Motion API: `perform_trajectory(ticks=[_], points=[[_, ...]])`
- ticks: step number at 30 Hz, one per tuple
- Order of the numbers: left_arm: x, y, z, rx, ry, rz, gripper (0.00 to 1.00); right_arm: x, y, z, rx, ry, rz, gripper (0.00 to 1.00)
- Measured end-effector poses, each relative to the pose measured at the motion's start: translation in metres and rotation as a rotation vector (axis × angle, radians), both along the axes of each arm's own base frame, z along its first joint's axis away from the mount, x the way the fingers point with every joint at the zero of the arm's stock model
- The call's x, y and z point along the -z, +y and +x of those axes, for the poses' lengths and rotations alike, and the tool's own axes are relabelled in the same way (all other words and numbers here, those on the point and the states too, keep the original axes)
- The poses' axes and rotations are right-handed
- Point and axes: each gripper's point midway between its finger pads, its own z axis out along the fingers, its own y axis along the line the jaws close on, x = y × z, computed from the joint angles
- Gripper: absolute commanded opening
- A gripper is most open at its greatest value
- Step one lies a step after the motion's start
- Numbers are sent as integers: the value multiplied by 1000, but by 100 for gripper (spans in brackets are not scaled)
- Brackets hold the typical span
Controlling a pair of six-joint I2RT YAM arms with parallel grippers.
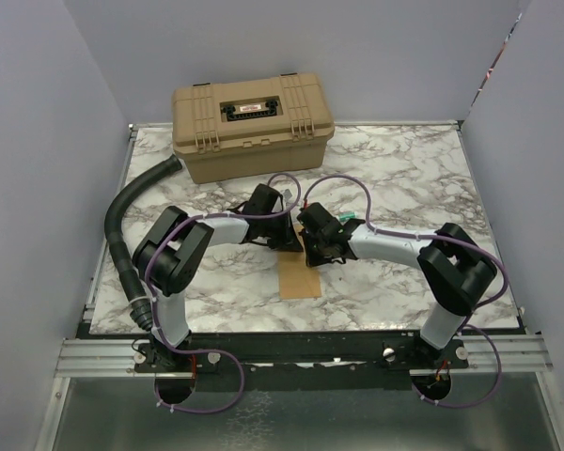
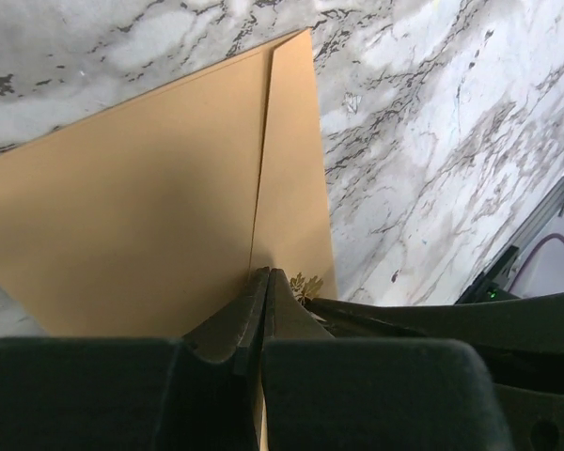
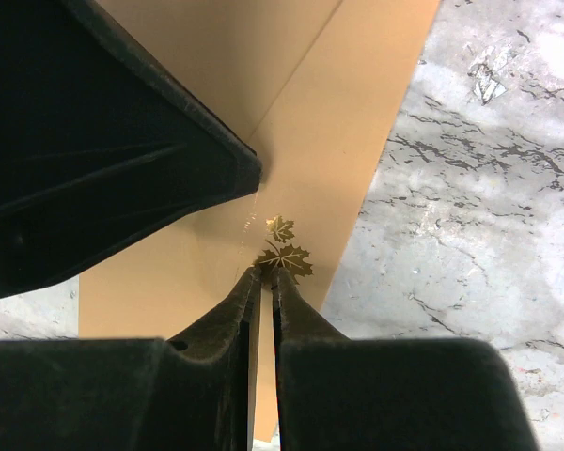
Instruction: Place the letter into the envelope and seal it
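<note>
The kraft-brown envelope [image 1: 299,278] lies flat on the marble table, mid-front. It fills part of the left wrist view [image 2: 141,207] and the right wrist view [image 3: 338,122], with a straight seam line across it. A gold maple-leaf sticker [image 3: 284,254] sits on it. My left gripper [image 1: 280,237] is shut, tips down on the envelope [image 2: 268,272] beside the sticker [image 2: 306,285]. My right gripper [image 1: 312,252] is shut with a hairline gap, tips at the sticker [image 3: 266,272]. The two grippers almost touch. No letter shows in any view.
A big tan plastic case [image 1: 252,124] stands closed at the back of the table. A black corrugated hose [image 1: 132,202] runs down the left side. Purple cables loop over both arms. White walls enclose the table on three sides.
</note>
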Motion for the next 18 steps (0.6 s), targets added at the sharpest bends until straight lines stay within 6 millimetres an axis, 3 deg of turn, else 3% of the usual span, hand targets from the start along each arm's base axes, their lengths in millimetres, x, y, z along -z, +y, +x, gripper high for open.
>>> perform_trajectory(ticks=[18], points=[[2, 9, -20, 148, -16, 0, 0, 1, 1, 1, 6, 32, -34, 9]])
